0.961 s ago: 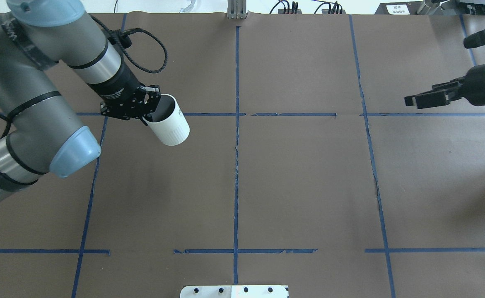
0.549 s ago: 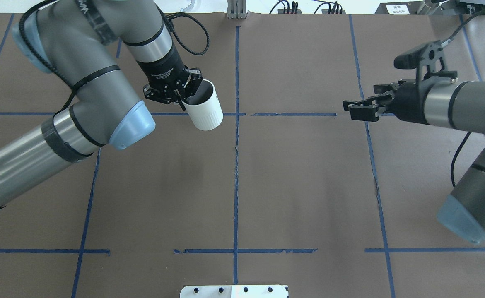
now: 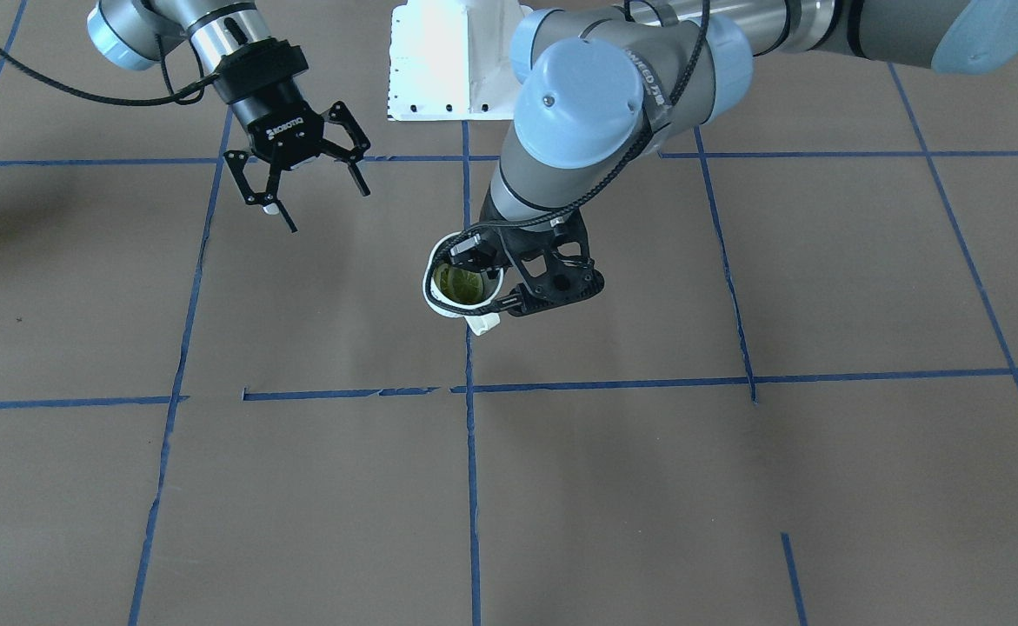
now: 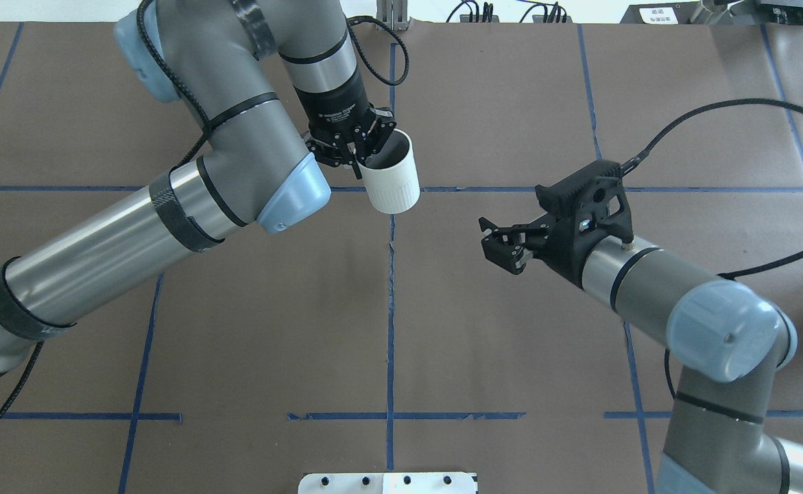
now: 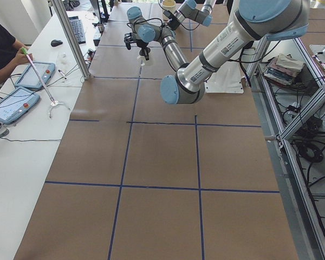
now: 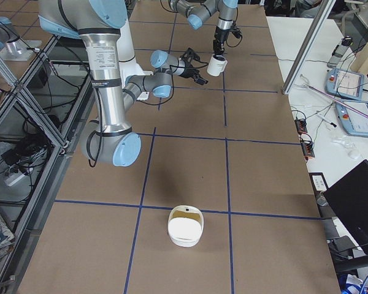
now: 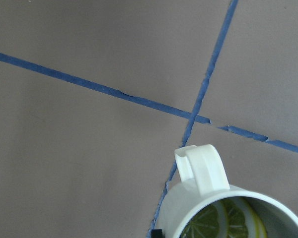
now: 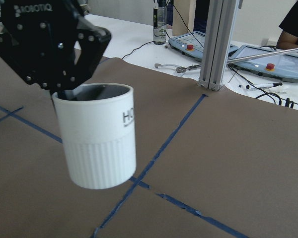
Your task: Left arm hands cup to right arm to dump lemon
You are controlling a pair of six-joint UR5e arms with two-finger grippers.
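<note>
Pinched at rim in left gripper [image 4: 363, 158], aloft: cup [image 4: 394, 185], lemon [image 3: 459, 282] inside. Moving in from its 4 o'clock, well apart, with right gripper [image 4: 502, 248] spread and empty. Left to do: handover, dump.

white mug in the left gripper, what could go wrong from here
1. The left gripper pinches only the rim of the white ribbed mug, which hangs above the brown table. A nudge from the open right gripper might loosen it or spill the yellow-green lemon slice.
2. The mug's loop handle faces away from the right gripper, so it will likely go for the rim or wall, where the two grippers could clash.
</note>
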